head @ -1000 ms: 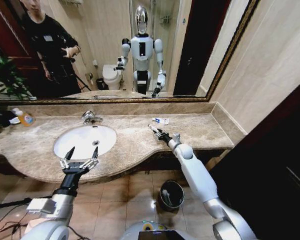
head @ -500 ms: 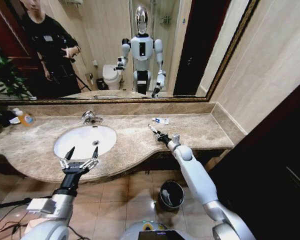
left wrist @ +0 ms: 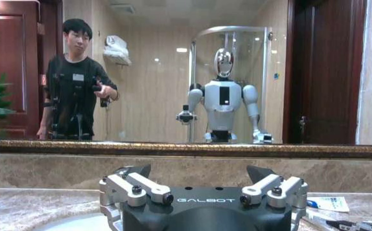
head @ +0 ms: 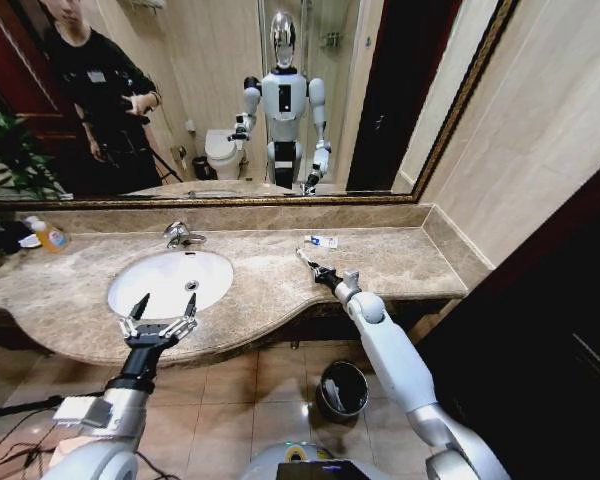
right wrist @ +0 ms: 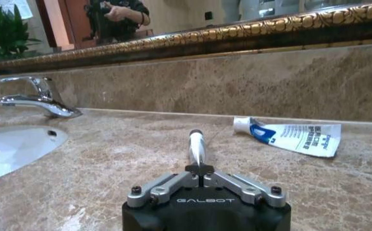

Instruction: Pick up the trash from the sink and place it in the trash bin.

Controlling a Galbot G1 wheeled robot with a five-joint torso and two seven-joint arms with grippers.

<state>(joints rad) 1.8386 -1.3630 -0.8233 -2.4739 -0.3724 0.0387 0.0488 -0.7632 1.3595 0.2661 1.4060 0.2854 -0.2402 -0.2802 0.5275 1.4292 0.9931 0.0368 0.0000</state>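
Bare counter surrounds the blue-printed packet; the faucet stands well apart.

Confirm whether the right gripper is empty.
No: in the right wrist view the right gripper is shut on a slim white toothbrush above the counter.

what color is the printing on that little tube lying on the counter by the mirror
Blue print on the white tube, clearest in the right wrist view.

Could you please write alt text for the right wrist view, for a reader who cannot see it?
The right gripper is shut on a thin white toothbrush just above the marble counter. A blue-printed packet lies beyond it near the backsplash, with the faucet and sink off to one side.
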